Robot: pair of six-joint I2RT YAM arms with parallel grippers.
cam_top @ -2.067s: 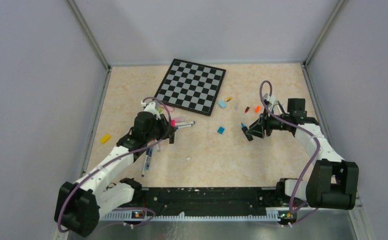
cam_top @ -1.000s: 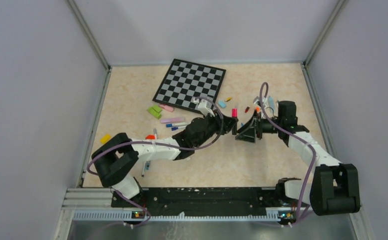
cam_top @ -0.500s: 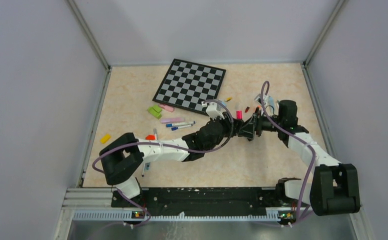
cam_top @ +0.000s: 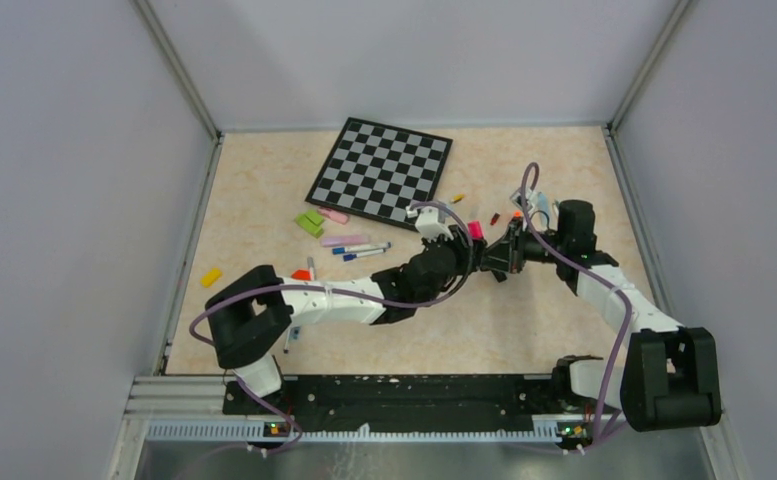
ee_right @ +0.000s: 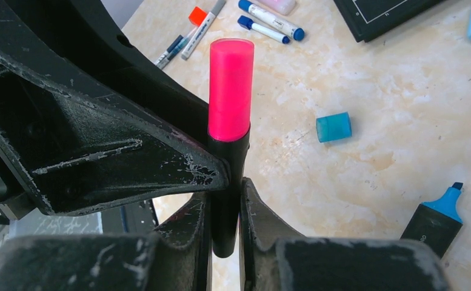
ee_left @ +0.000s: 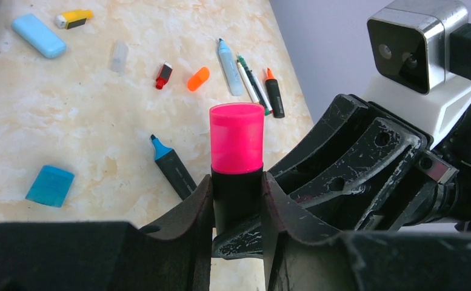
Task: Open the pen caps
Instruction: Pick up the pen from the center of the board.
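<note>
I get the whole beige marbled table [cam_top: 264, 200] from high above its near edge. The left wrist view faces its far right corner, the right wrist view its left edge; both show, close up, one pink-capped black highlighter [ee_left: 237, 170].

My left fingers [ee_left: 187, 221] and right fingers [ee_right: 257, 212] don't fully hide the pink-capped pen's [ee_right: 227, 163] lower barrel. From above, only its cap [cam_top: 475, 230] shows where they meet. At 4 o'clock in the right wrist view, the blue highlighter [ee_right: 433, 224] runs behind my right gripper's finger.

Bright even light, soft shadows, pics sharp.
</note>
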